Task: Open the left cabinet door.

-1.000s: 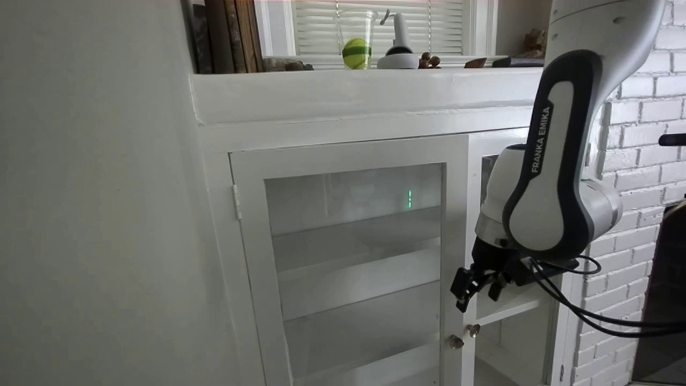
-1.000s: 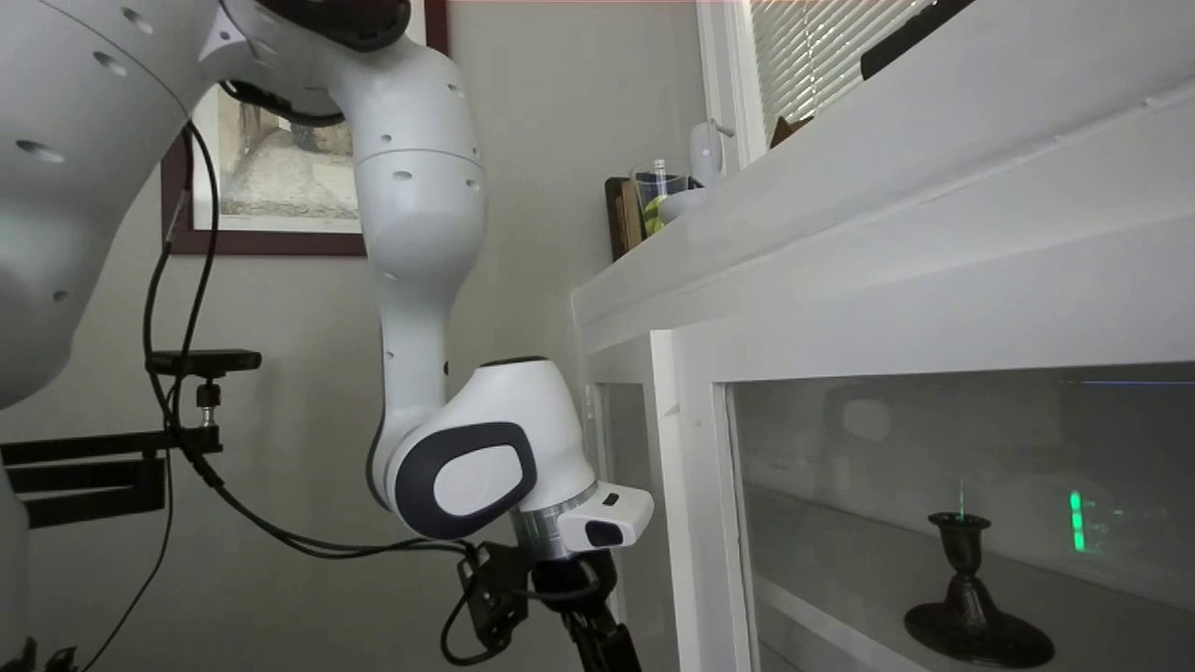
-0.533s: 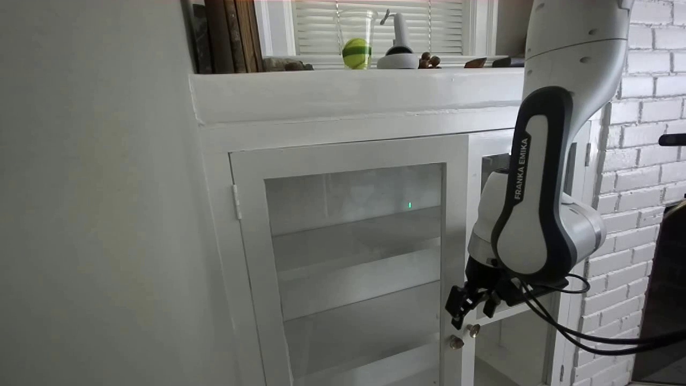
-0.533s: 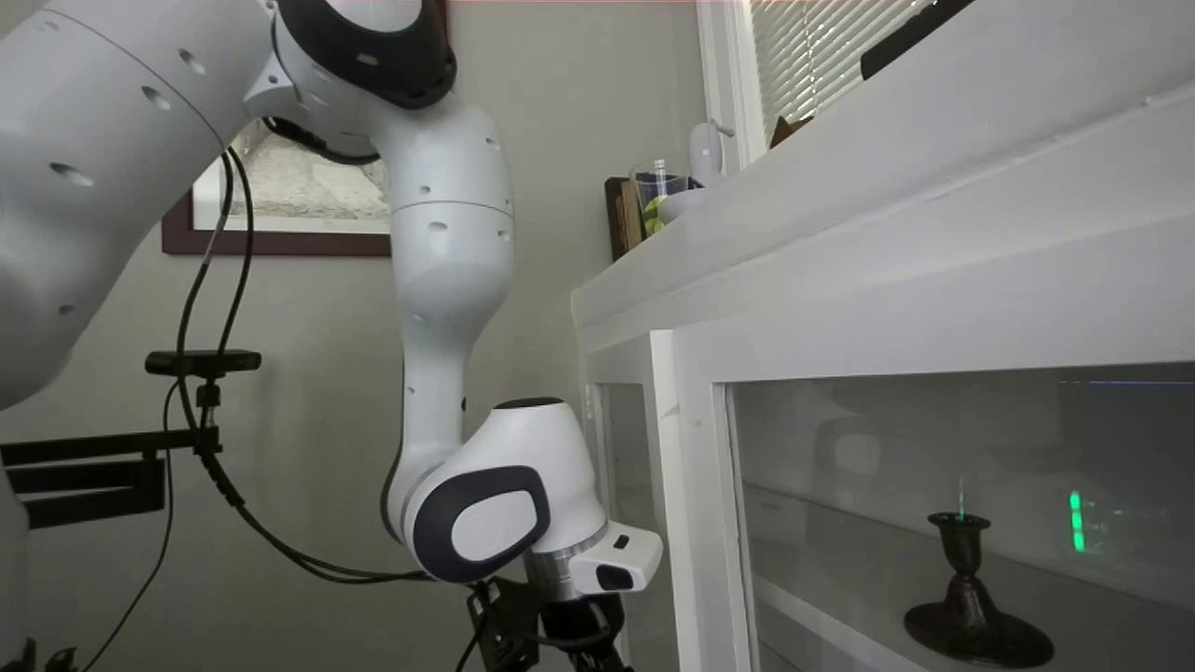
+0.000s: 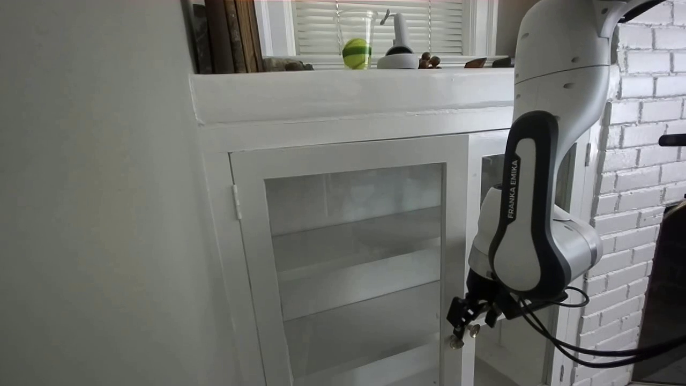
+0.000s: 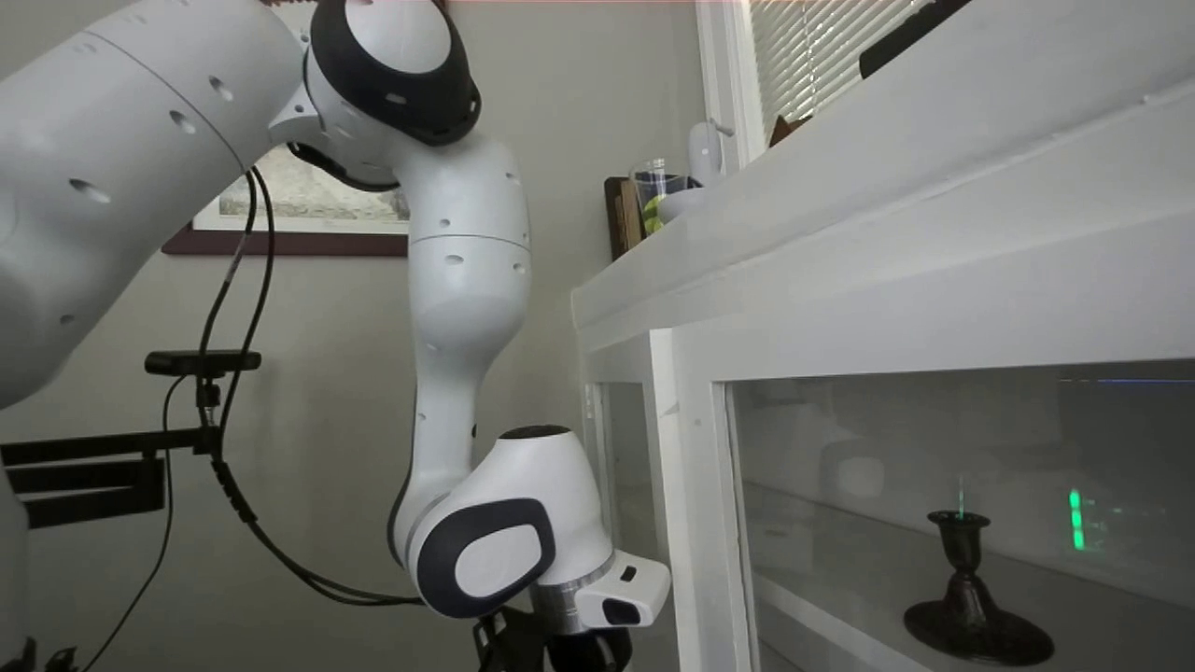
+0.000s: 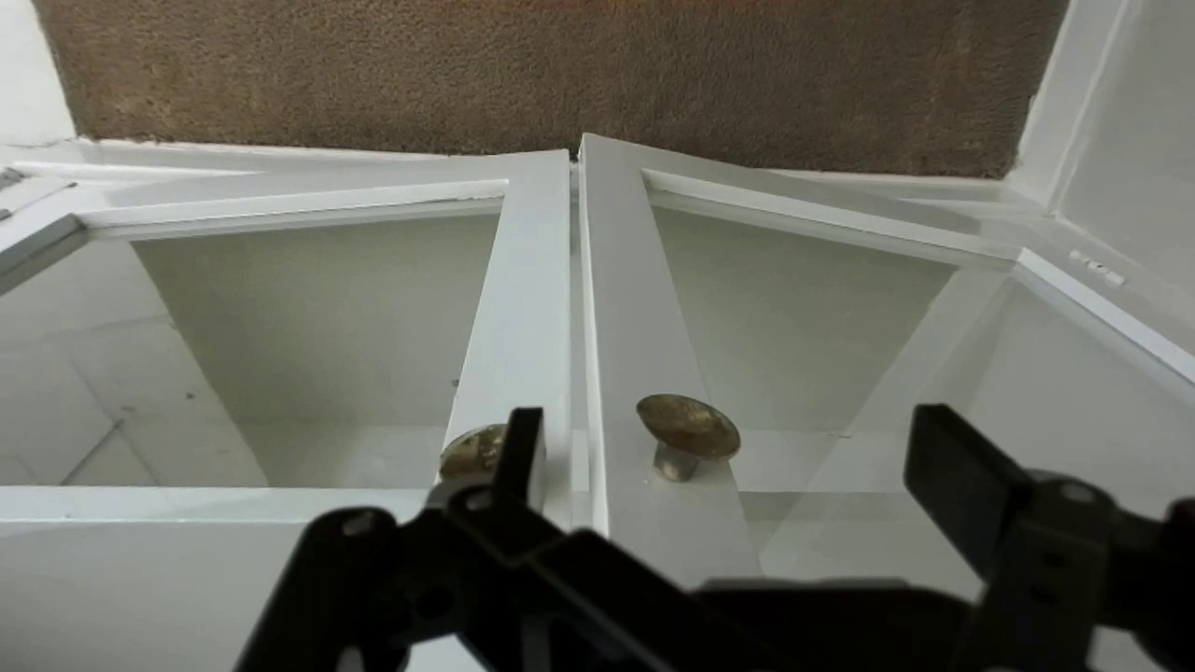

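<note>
- The left door (image 5: 356,262), the wide one with a single big pane, is shut or nearly so; I can't tell if it sits slightly ajar.
- A small brassy knob (image 7: 688,432) is on the left door's free edge.
- Near that edge of the left door I see the pincer (image 7: 733,457), released, its fingers (image 7: 948,476) well apart.
- In the wrist view the left door's knob shows between them, clear of both; the depth I can't judge.
- Just right of the left door, across a thin gap, is the right door (image 6: 887,439); the other knob (image 7: 471,453) on it is partly hidden by a finger.
- The white arm (image 5: 528,214) hangs right of the left door, in front of the right door.
- Behind glass, right of the left door, stands a dark candlestick (image 6: 971,597).
- Left of the left door is a grey wall (image 5: 107,203).
- Above the left door are books (image 5: 230,37) and a clear cup (image 5: 355,24) with a yellow ball (image 5: 356,53) showing through it.
</note>
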You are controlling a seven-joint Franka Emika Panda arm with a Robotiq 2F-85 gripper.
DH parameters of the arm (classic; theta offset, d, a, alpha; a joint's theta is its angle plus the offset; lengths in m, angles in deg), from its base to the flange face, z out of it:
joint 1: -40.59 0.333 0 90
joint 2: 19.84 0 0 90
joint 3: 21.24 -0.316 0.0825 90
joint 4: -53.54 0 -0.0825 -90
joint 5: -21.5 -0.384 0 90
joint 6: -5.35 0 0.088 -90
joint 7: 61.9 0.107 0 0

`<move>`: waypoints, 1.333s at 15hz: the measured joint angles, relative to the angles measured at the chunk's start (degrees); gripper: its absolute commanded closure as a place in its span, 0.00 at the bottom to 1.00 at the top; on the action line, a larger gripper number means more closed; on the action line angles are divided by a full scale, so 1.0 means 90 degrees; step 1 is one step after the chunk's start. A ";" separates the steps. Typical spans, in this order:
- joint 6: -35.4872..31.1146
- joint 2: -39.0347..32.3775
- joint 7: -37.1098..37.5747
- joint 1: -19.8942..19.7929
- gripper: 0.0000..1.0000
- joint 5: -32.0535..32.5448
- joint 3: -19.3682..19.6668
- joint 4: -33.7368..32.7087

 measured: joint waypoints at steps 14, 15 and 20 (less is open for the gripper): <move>-0.0367 -0.0374 -0.0170 0.0118 0.00 -0.0110 0.0063 -0.0215; -0.0367 -0.0404 -0.0170 0.0119 0.00 -0.0110 0.0054 -0.0240; -0.0365 -0.0700 -0.0170 0.0116 0.12 -0.0110 0.0061 -0.0496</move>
